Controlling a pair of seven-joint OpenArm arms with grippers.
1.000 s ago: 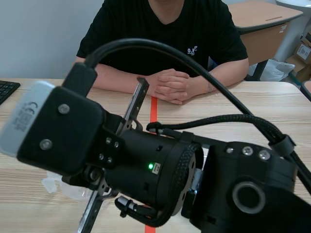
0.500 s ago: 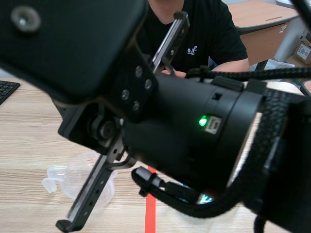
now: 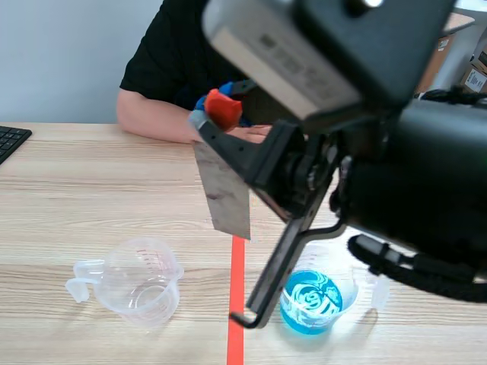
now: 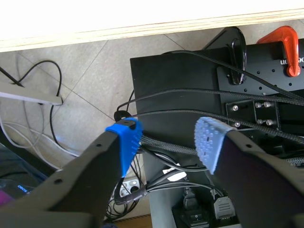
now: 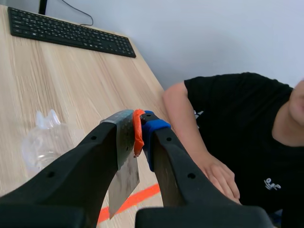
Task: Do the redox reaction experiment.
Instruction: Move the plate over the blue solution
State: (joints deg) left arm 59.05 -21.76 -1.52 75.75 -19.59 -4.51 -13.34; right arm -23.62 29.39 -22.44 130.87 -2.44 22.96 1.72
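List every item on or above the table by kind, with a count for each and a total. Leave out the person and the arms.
Clear measuring cups: 2, the empty cup and the cup of blue liquid
Metal sheets: 1, the metal sheet pinched in the right gripper
Keyboards: 1, the keyboard
Total: 4

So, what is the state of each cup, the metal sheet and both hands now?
Clear cup, upright, empty.
Second cup, upright, holds blue liquid.
Metal sheet, held by its top end, hanging above the table, in neither cup.
Right hand, shut on the metal sheet.
Left hand, open, empty, below the table edge.
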